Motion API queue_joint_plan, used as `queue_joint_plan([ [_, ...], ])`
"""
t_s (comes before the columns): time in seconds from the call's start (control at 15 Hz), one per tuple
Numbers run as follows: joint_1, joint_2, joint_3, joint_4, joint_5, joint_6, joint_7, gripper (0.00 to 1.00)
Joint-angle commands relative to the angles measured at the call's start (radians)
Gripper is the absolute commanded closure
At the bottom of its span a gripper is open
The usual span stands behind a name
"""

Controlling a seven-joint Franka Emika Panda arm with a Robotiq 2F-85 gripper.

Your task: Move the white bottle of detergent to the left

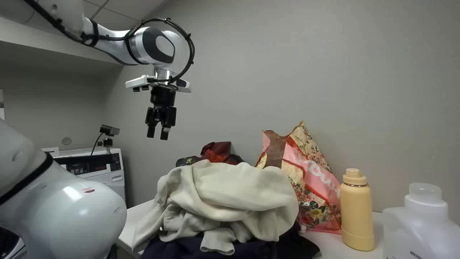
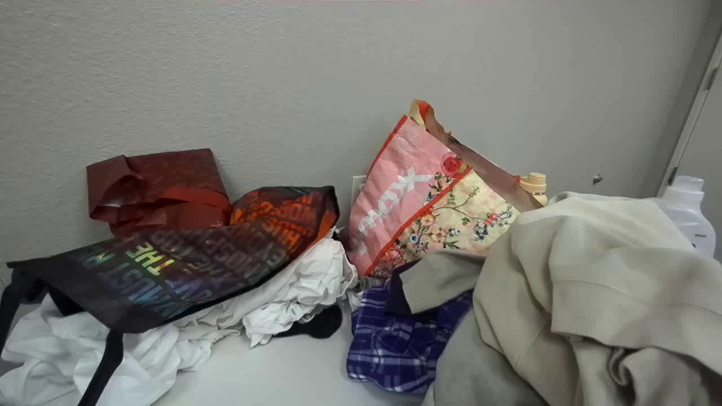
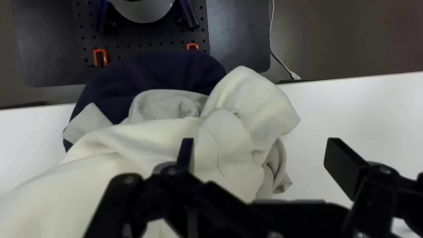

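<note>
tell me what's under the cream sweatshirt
Navy cloth sticks out from beneath the cream sweatshirt. In an exterior view, purple plaid cloth shows beside it; whether that runs underneath can't be told. Anything else under the middle is covered.

White bottle (image 1: 418,228), purple plaid cloth (image 2: 397,349)

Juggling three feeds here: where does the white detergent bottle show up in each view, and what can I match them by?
In an exterior view: white detergent bottle in the lower right corner, cut off by the frame.
In an exterior view: near the right edge, partly hidden behind the cream garment.
Wrist view: I can't see it there.
Shared landmark: that cream garment, in all three views.
</note>
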Motion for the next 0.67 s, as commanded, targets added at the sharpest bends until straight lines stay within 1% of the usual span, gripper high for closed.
queue_joint_plan([
  [0.0,-0.019,-0.001,0.013,0.003,0.007,-0.005,-0.009,0.00],
  [0.2,-0.019,-0.001,0.013,0.003,0.007,-0.005,-0.009,0.00],
  [0.27,-0.032,0.016,0.021,0.004,0.008,0.017,0.020,0.00],
  [0.47,-0.097,0.057,0.020,0.003,-0.011,0.084,0.108,0.00],
  [0.6,-0.149,0.083,0.000,-0.010,-0.060,0.149,0.141,0.00],
])
